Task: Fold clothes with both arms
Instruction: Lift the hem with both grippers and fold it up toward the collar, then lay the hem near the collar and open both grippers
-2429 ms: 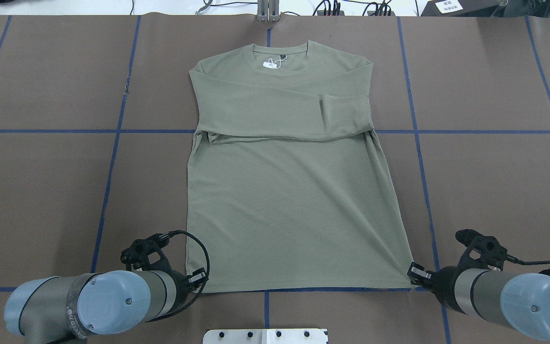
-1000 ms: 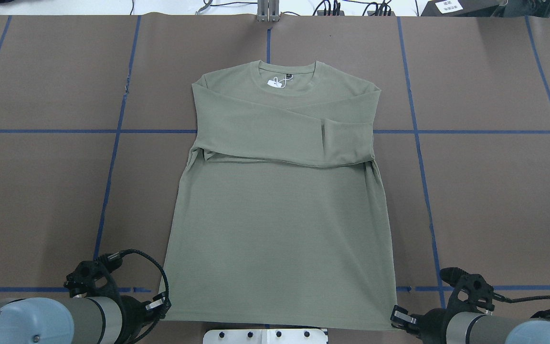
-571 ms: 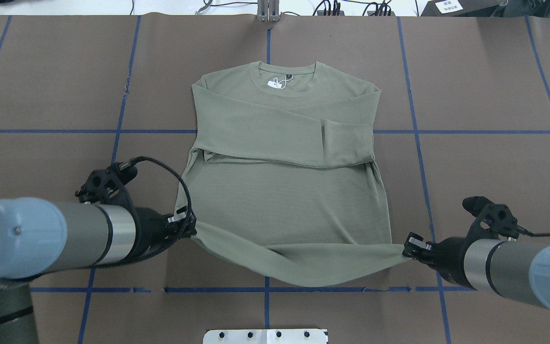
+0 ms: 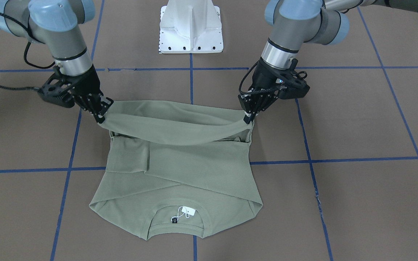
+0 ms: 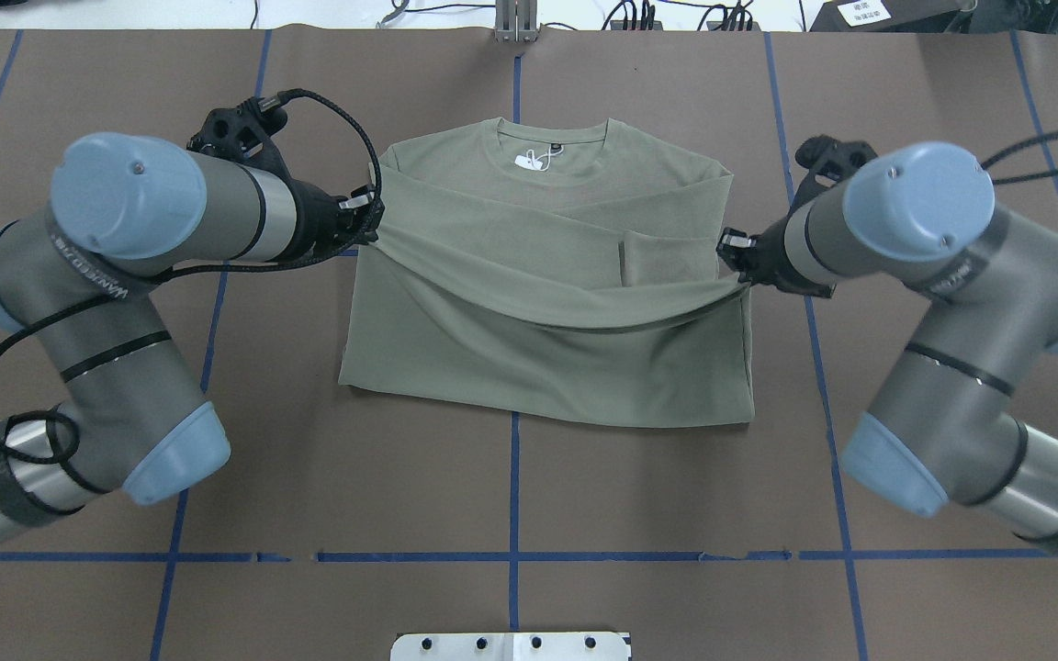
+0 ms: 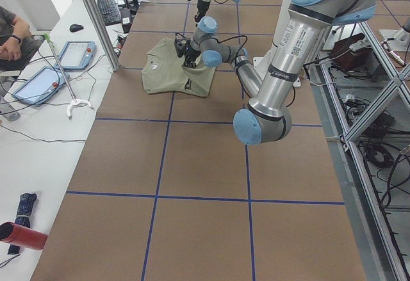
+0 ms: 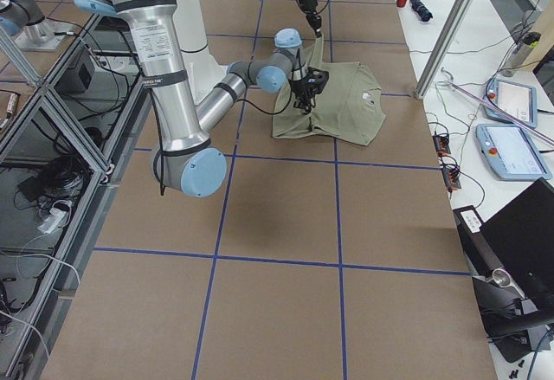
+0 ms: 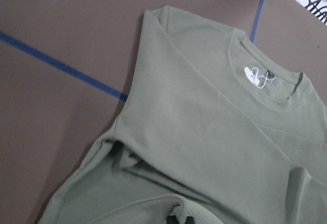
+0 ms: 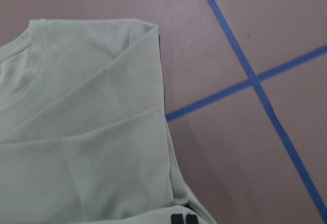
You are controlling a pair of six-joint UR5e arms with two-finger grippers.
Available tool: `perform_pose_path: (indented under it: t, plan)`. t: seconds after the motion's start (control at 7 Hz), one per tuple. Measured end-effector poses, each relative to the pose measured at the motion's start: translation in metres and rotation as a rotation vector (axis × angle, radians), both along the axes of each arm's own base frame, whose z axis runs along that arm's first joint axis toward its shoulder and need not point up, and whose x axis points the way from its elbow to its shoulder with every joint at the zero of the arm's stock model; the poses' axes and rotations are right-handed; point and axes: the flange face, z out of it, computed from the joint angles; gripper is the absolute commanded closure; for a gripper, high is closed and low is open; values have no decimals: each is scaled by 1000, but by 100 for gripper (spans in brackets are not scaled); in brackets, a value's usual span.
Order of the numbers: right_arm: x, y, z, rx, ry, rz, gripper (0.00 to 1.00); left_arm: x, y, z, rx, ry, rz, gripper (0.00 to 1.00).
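Bottom-up fold: left end effector (image 5: 368, 223) and right end effector (image 5: 737, 263) each pinch a hem corner of the shirt (image 5: 547, 381) (middle sagging); next, lay it level by the collar (image 5: 552, 140).

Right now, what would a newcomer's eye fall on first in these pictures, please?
A green shirt lies in the middle of the brown table, sleeves folded across its chest. The left tool and right tool each pinch a hem corner, so the hem hangs lifted between them in a sagging band above the sleeves. A white tag shows at the collar.
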Motion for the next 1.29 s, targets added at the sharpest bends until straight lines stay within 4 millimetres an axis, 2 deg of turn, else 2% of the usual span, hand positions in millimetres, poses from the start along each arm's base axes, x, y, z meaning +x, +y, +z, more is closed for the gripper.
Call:
perform_pose_path:
  t: [0.29, 0.43, 0.57, 0.86, 1.29]
  plan:
    - [-9, -104, 24, -8, 93, -3, 100, 26, -60, 38, 14, -8, -38, 100]
    - [-17, -145, 40, 3, 109, -2, 100, 36, -81, 58, 22, -8, -53, 100]
    - [-25, -173, 52, 8, 115, 2, 100, 42, -99, 70, 22, -15, -68, 100]
    - [-37, -202, 58, -4, 132, 9, 100, 62, -128, 79, 32, -31, -100, 100]
    - [-46, -213, 71, -18, 151, 9, 100, 66, -145, 92, 94, -77, -114, 100]
